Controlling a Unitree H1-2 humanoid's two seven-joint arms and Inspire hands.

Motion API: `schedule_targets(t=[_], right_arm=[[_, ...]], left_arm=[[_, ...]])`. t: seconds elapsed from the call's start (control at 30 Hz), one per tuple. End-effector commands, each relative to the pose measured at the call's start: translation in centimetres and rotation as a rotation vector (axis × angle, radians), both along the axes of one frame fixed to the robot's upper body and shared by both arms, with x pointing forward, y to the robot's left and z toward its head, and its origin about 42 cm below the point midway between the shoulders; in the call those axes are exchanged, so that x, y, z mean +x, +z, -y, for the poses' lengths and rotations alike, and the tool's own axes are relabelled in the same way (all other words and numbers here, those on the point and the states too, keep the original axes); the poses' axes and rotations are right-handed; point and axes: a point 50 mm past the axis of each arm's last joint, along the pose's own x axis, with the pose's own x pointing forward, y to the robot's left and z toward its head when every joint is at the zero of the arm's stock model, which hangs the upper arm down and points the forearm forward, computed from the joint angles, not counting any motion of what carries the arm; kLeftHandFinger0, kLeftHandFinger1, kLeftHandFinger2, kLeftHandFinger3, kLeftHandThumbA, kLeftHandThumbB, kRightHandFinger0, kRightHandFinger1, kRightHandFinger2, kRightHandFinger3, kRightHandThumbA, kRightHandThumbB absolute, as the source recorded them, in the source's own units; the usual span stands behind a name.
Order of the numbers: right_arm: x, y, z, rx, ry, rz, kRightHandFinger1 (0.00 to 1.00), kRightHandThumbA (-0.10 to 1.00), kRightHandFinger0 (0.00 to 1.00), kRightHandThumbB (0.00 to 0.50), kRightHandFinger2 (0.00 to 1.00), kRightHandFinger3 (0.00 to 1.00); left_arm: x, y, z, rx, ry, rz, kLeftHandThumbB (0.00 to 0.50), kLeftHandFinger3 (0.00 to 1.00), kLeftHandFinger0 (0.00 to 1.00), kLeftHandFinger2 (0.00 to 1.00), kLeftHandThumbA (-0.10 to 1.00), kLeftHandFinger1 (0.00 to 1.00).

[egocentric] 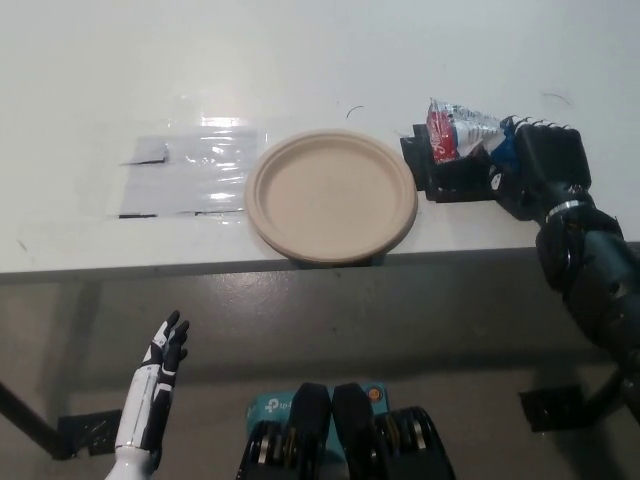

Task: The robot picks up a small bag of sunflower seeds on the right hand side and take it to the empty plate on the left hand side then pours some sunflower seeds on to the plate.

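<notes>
Black, our right hand is clamped on the seed bag, just right of the empty plate on the tabletop. Our white left hand hangs below the edge, fingers apart.

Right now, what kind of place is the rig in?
Probably a lab or test bench, not a home: a bare white table with a taped-down clear plastic sheet, one beige paper plate, black tape marks under the seed bag, grey floor.
</notes>
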Motion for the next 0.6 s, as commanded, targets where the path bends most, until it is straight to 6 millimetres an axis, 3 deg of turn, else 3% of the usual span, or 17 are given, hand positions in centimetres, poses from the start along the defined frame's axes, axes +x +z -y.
schedule_targets(t=[0.0,0.07,0.1,0.17,0.23,0.27,0.3,0.37,0.43,0.53,0.57], right_arm=[[-0.3,-0.3,-1.2,0.075,0.058,0.041,0.08,-0.1,0.0,0.175,0.55,0.61],[-0.2,0.3,-1.5,0.091,0.086,0.082,0.01,-0.1,0.0,0.168,0.5,0.52],[0.1,1.1,-1.9,0.105,0.106,0.116,0.02,-0.1,0.0,0.099,0.6,0.57],[0.5,2.4,-2.6,0.132,0.141,0.165,0.14,-0.1,0.0,0.069,0.81,0.72],[0.8,3.7,-3.2,0.135,0.178,0.233,0.27,-0.1,0.0,0.108,0.83,0.81],[1.1,5.0,-3.8,0.14,0.205,0.273,0.34,-0.1,0.0,0.098,0.86,0.84],[1.3,5.8,-4.2,0.145,0.228,0.298,0.36,-0.1,0.0,0.092,0.85,0.85],[1.5,6.9,-4.9,0.148,0.262,0.334,0.35,-0.1,0.0,0.075,0.83,0.82],[1.8,8.2,-5.7,0.122,0.291,0.372,0.32,-0.1,0.0,0.059,0.79,0.68],[1.9,9.2,-6.4,0.075,0.327,0.424,0.33,-0.1,0.0,0.102,0.8,0.63],[1.9,9.3,-6.5,0.061,0.327,0.421,0.33,-0.1,0.0,0.09,0.8,0.62]], left_arm=[[0.1,1.1,-0.1,-0.005,-0.006,0.068,0.057,1.0,1.0,1.0,1.0,1.0],[0.1,1.0,-0.1,-0.01,-0.001,0.068,0.056,1.0,1.0,1.0,1.0,1.0],[0.1,1.1,-0.1,-0.009,-0.001,0.068,0.058,1.0,1.0,1.0,1.0,1.0],[0.2,1.1,-0.1,-0.007,0.003,0.066,0.066,1.0,1.0,1.0,1.0,1.0],[0.2,1.1,-0.1,-0.011,0.006,0.061,0.075,1.0,1.0,1.0,1.0,1.0],[0.2,1.2,-0.1,-0.016,0.006,0.063,0.064,1.0,1.0,1.0,1.0,1.0],[0.3,1.3,-0.1,-0.018,0.009,0.064,0.062,1.0,1.0,1.0,1.0,1.0],[0.3,1.3,-0.2,-0.009,0.011,0.066,0.055,1.0,1.0,1.0,1.0,1.0],[0.3,1.3,-0.2,-0.005,0.004,0.067,0.053,1.0,1.0,1.0,1.0,1.0],[0.1,1.2,-0.2,-0.001,-0.004,0.068,0.04,1.0,1.0,1.0,1.0,1.0],[0.1,1.2,-0.3,0.001,-0.004,0.07,0.038,1.0,1.0,1.0,1.0,1.0]])
